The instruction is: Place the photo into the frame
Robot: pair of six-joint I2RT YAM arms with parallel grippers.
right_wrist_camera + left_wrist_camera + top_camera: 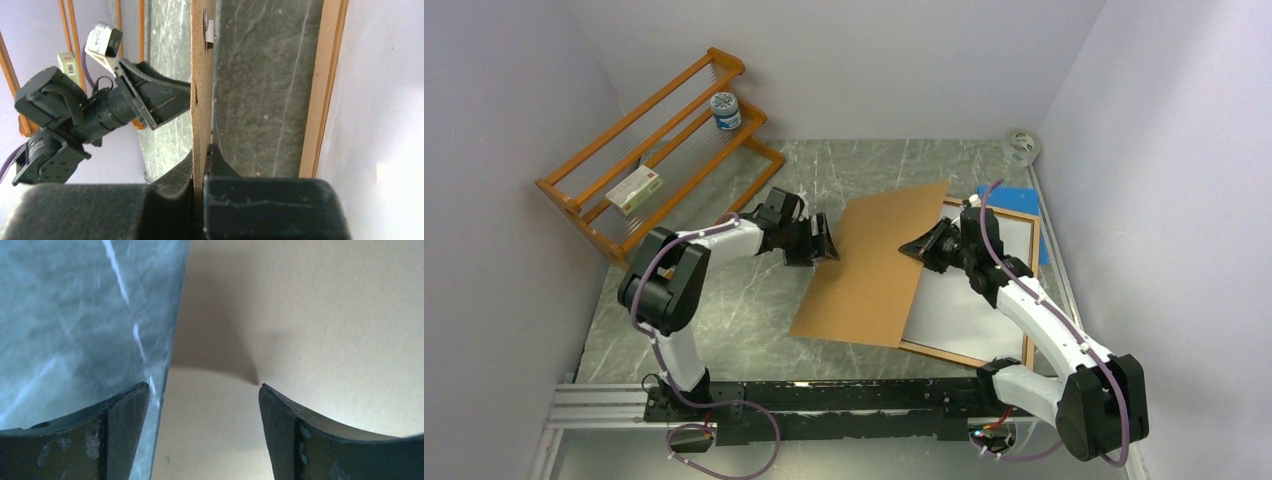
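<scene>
The frame (1027,215) lies flat at the right of the table, its wooden rail also in the right wrist view (325,85). A white sheet (974,300) fills it, apparently the photo's white back; no printed side shows. The plain brown backing board (874,265) is tilted up, its right edge over the frame's left side. My right gripper (924,247) is shut on that edge, the fingers pinching it in the right wrist view (202,155). My left gripper (824,243) is open at the board's left edge (300,315), one finger over the marble, one over the board.
An orange wooden rack (654,150) stands at the back left with a jar (725,111) and a small box (635,190) on it. A tape roll (1021,146) and a blue sheet (1024,200) lie behind the frame. Walls close in on both sides.
</scene>
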